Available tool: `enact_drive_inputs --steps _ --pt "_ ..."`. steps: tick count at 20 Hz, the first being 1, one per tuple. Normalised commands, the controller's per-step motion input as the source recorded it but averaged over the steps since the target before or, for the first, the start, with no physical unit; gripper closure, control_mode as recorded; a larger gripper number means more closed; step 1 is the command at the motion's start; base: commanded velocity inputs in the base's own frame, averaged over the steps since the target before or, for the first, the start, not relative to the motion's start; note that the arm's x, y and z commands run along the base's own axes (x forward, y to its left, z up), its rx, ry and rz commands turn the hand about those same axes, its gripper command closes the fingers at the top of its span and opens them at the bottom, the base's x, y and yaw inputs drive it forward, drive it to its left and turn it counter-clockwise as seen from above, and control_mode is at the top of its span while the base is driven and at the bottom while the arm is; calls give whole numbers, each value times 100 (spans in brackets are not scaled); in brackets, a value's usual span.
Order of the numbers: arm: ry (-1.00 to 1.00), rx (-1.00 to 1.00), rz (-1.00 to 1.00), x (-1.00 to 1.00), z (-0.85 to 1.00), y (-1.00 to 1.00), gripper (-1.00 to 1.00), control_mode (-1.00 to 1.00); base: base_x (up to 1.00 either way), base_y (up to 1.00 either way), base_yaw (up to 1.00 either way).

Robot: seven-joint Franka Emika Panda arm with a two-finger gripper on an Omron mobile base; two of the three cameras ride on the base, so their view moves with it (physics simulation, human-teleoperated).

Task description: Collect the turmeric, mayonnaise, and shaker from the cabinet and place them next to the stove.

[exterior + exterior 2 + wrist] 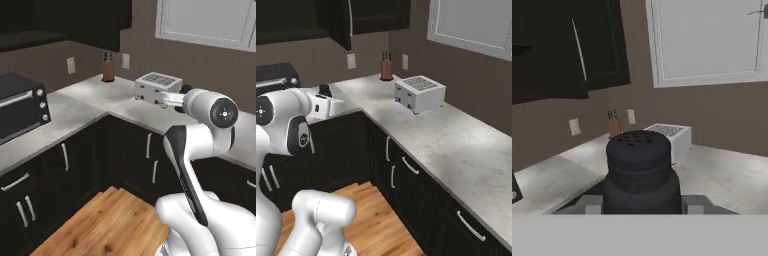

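Hand view: the shaker [641, 170] is held upright between the closed jaws of the gripper [641, 204], above the counter [722, 170], probably so that it is carried toward the stove without spilling.

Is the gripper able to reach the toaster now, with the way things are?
Probably not to grasp it: the gripper is shut on the shaker. The counter around the toaster looks unobstructed.

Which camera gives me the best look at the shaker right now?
The hand view: the shaker sits close up between the tool's fingers, holed cap plain. The right base view shows just a dark bit of it past the arm. The left base view hardly shows it.
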Motion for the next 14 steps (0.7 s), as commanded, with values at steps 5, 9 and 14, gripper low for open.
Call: enact_drive_inputs --steps 5,9,14 --pt "0 0 0 0 0 0 100 100 -35 -23 -46" --pt "0 0 0 0 0 0 100 100 -15 -40 -41" --pt "0 0 0 0 0 0 100 100 -1 -50 -37"
